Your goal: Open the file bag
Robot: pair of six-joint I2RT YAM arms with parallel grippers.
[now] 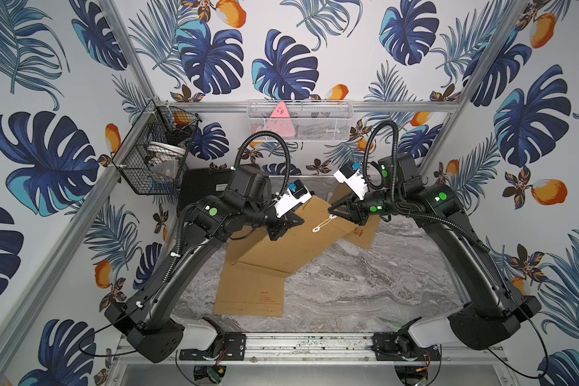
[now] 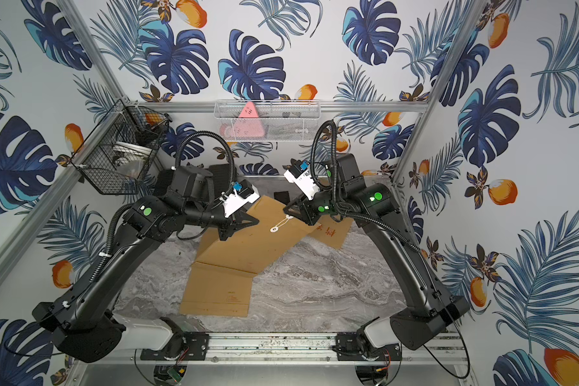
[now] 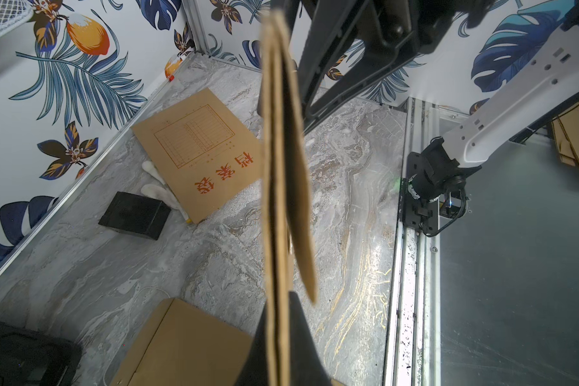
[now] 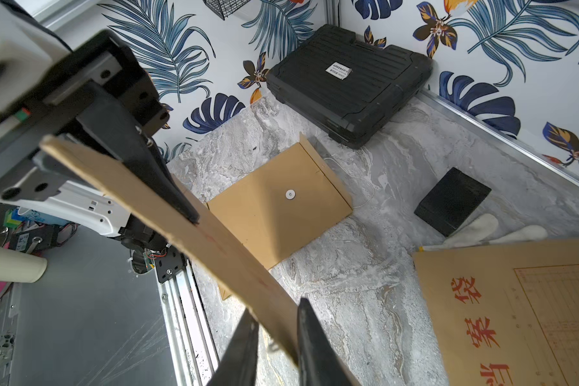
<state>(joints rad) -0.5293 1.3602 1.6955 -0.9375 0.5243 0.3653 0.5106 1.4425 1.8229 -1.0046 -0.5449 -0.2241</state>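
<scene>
Nearest, 2nd bag [image 1: 248, 294] lies flat on table [image 1: 365, 287], small red print up. Above it, bag [image 1: 281, 252] is held up, broad face toward the top views. Its long axis runs diagonally: near-left end over 2nd bag, far-right end carrying the flap and 2 white string discs [image 1: 315, 229]. Left gripper [image 1: 287, 229] is clamped tight on bag's left edge; the left wrist view shows both fingers pinching it. Right gripper [image 1: 333, 210] is at the flap end, jaws narrow, 1 finger each side of the bag edge in the right wrist view. Can't tell if they actually pinch.

Beyond, 3rd bag [image 1: 360, 230] lies flat, red characters up, partly under the held one. Black box [image 3: 134, 215] and white glove [image 3: 161, 194] are just beside it. Black case [image 1: 201, 185] sits in the far-left corner.
</scene>
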